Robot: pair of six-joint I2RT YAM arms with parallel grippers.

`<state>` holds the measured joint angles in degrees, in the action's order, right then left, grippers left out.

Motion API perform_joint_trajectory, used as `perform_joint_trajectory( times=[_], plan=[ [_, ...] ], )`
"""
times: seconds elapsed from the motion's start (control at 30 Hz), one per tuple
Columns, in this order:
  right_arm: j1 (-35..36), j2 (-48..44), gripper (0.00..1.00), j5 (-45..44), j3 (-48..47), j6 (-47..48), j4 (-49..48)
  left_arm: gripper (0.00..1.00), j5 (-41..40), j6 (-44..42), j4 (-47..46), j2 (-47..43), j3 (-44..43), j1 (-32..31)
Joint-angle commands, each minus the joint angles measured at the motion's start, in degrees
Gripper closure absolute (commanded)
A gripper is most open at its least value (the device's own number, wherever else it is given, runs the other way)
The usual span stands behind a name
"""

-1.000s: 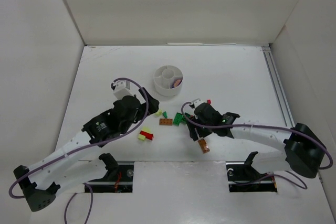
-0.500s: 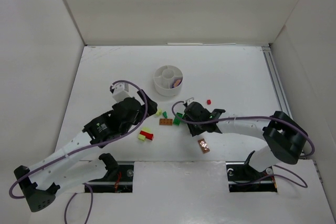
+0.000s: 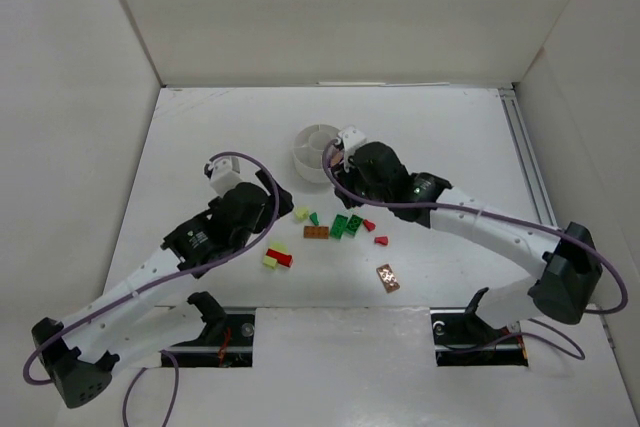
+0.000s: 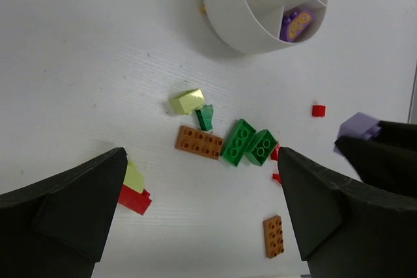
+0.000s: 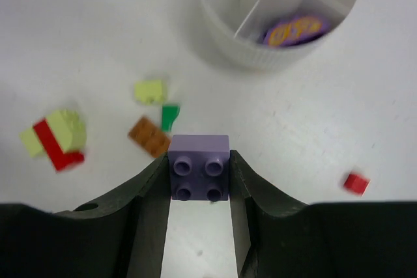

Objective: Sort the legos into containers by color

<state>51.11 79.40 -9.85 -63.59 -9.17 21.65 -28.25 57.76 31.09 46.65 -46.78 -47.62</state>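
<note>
Top view: right gripper (image 3: 338,155) at dish (image 3: 300,145) rim. Left wrist: left gripper (image 4: 201,161) spread wide, empty, loose legos (image 4: 244,142) between jaws. Right wrist: clenched on light purple brick (image 5: 199,175), dish ahead. Delivery step, seemingly; next calls for advancing over purple-holding compartment (image 5: 293,53), then releasing.

Brick tally off my screens right now: fourteen legos (image 3: 316,232), one dish (image 3: 303,165).

Counting as I pan: I get four red bricks (image 4: 318,110), two of them half hidden at the edge of my left wrist view. I get three green bricks (image 4: 239,141), namely two bigger ones and one tiny dark green brick (image 4: 205,117). There are three pale yellow-green bricks (image 4: 187,101), two orange-brown bricks (image 4: 199,142), one light purple brick, and one patterned purple piece. The dish is a single white round one, and I can't count its compartments from these views.
</note>
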Motion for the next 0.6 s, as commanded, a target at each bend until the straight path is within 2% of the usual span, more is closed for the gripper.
perform_joint_trajectory(
  times=[0.0, 0.1, 0.27, 0.4, 0.47, 0.57],
  plan=[
    [-4.2, 5.1, 0.81, 0.3, -5.4, 6.8, -5.9, 0.0, 4.2, -3.6, -4.2, 1.1, 1.4, 4.8],
    [-6.7, 10.9, 0.81, 1.8, -11.4, 9.9, -8.3, 0.0, 10.0, -8.4, -7.4, 2.5, 1.4, 9.5],
    [-9.5, 20.3, 0.78, 3.7, -20.5, 13.9, -8.9, 0.0, 9.5, -10.6, -8.5, 4.7, -0.1, 10.7],
    [-10.1, 24.5, 0.78, 2.1, -24.0, 14.4, -9.4, 0.0, 10.1, -12.1, -7.9, 7.0, -1.4, 11.3],
    [-10.6, 25.6, 0.72, 2.1, -24.8, 14.4, -9.4, 0.0, 10.8, -13.1, -7.9, 7.5, -1.4, 12.6],
    [-10.6, 27.8, 0.69, 3.2, -25.5, 14.4, -10.0, 0.0, 13.6, -14.9, -8.5, 8.5, -1.9, 14.7]
  ],
)
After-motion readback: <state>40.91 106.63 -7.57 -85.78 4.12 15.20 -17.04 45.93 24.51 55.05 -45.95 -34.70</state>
